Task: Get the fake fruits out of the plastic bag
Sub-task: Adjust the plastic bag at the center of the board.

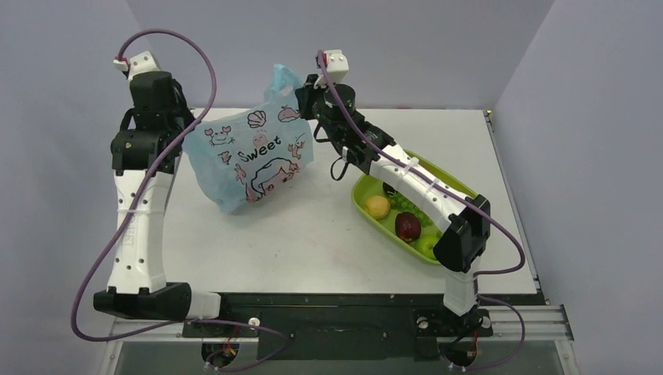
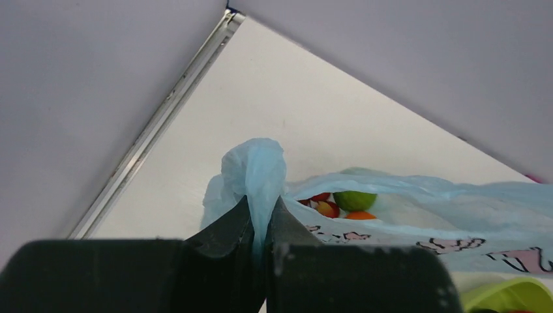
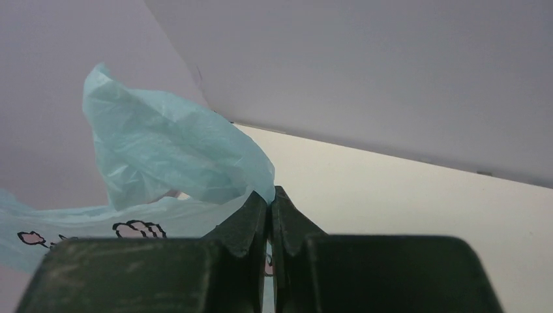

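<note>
Left gripper (image 2: 262, 212): shut tight on one bunched top corner of the bag (image 1: 254, 156). The thin blue plastic is squeezed between its two fingers and puffs out above them.
Right gripper (image 3: 270, 202): also closed on the bag, at the other top corner. A crumpled flap of plastic stands up just over its fingertips.
Bag: it hangs between the two grippers over the back-left part of the table (image 1: 297, 234), with the side printed "Sweet" towards the top camera. Its lowest corner points down to the table, but I cannot tell if it touches.
Fruits (image 2: 354, 199): inside the bag, seen through the open mouth in the left wrist view. There is a green one, an orange one just under it and a red-yellow piece beside them. The others are hidden by the plastic.
Tray (image 1: 360, 199): green, on the right side of the table, partly under the right arm and apart from the bag. It holds a yellow fruit, a dark red one, green grapes and one more green fruit.
</note>
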`<state>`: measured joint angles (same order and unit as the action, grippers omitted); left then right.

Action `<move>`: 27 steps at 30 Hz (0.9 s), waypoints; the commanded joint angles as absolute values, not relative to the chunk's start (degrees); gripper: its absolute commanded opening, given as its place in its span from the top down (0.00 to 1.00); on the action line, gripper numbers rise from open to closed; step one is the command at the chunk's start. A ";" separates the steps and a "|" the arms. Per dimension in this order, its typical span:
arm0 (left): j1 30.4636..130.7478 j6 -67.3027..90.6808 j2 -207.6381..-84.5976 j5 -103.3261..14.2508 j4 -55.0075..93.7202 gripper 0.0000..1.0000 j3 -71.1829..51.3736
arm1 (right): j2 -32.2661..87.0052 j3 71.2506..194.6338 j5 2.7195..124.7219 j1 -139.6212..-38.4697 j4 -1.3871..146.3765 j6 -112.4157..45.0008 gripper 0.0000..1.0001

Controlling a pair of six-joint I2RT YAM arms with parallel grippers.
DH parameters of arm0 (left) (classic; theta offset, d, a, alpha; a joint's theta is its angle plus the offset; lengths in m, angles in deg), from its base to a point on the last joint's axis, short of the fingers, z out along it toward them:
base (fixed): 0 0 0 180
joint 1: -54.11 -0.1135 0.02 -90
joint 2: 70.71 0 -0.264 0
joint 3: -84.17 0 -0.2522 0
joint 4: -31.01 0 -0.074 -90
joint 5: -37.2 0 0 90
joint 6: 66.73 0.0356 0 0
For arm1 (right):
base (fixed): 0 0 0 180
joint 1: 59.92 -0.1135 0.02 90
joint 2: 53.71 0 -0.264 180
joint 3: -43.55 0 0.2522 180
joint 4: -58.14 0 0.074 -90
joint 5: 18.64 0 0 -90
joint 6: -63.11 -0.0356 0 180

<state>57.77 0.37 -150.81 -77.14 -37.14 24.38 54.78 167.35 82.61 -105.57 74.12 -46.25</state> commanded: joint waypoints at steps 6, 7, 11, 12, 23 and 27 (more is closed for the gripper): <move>56.92 -2.75 -131.80 -53.95 -27.45 1.00 4.73 | 48.34 160.74 81.14 -106.35 77.21 -49.27 1.00; 56.92 -3.14 -129.91 -49.00 -26.59 1.00 -2.28 | 47.46 156.40 81.17 -106.51 78.04 -50.11 0.98; 56.90 -8.01 -120.58 -39.87 -25.28 1.00 -16.99 | 40.78 143.39 83.17 -108.67 81.13 -51.43 0.78; 56.91 -9.73 -117.96 -38.34 -25.28 1.00 -20.52 | 38.05 141.31 84.64 -109.68 81.70 -51.99 0.69; 56.98 -9.15 -108.40 -27.64 -27.38 1.00 -29.16 | 17.32 114.98 84.47 -123.07 79.75 -58.24 0.34; 57.01 -6.53 -108.63 -24.37 -27.17 1.00 -31.38 | 17.28 113.38 77.05 -123.75 73.00 -60.62 0.36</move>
<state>57.09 -9.20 -107.90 -29.71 -29.36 -29.63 17.33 114.41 82.69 -123.66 80.48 -57.22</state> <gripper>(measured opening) 0.005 0.656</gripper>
